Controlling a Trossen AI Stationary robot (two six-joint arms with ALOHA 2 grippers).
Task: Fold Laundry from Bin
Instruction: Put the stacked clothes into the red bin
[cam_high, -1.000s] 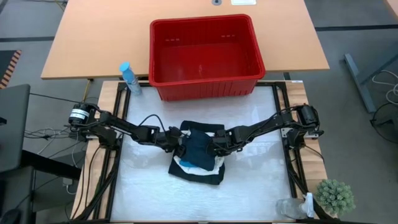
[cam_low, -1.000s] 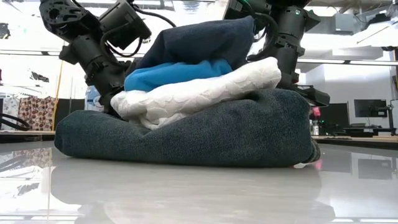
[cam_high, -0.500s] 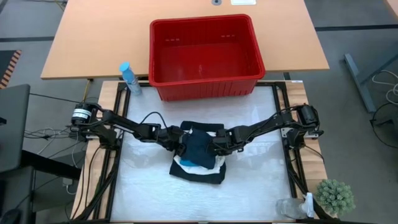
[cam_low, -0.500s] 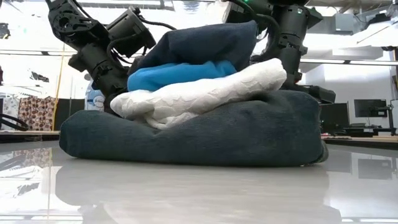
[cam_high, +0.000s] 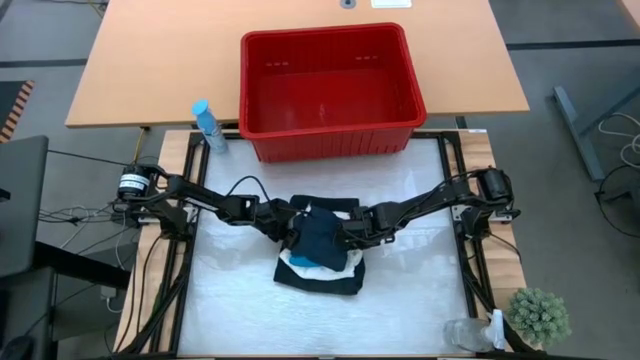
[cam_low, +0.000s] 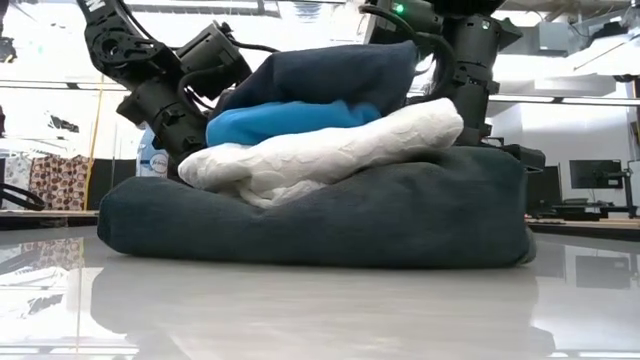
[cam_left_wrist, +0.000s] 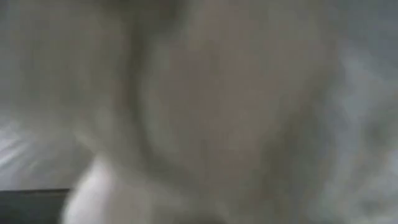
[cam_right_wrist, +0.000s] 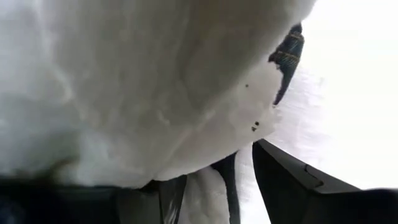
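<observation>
- Evidently, the red rectangular plastic bin (cam_high: 328, 92) with its rim and tapered walls is seen from above standing at the far side of the table (cam_high: 240, 310), and nothing is seen lying inside it
- The laundry is found gathered in one stack at the middle of the table, well apart from the bin
- In the low view four layers are counted: a large dark denim-like garment (cam_low: 330, 220) at the bottom, a white crinkled cloth (cam_low: 320, 155) on it, a small bright blue cloth (cam_low: 285, 120) above that, and a dark navy garment (cam_low: 320, 75) on top
- Each layer is seen folded into a compact pad, though the stack leans and the edges are not squared
- The left gripper (cam_high: 287, 222) is placed at the stack's left side and the right gripper (cam_high: 345, 232) at its right side, both low against the cloth
- The state of the left jaws cannot be told, since its wrist view is filled by blurred cloth
- In the right wrist view one dark finger (cam_right_wrist: 298, 186) is seen just beside the white cloth; those jaws are opening to release the cloth
- The emptying and folding are judged to be essentially done; only a final tidying of the stack and withdrawal of both arms are thought to be left
</observation>
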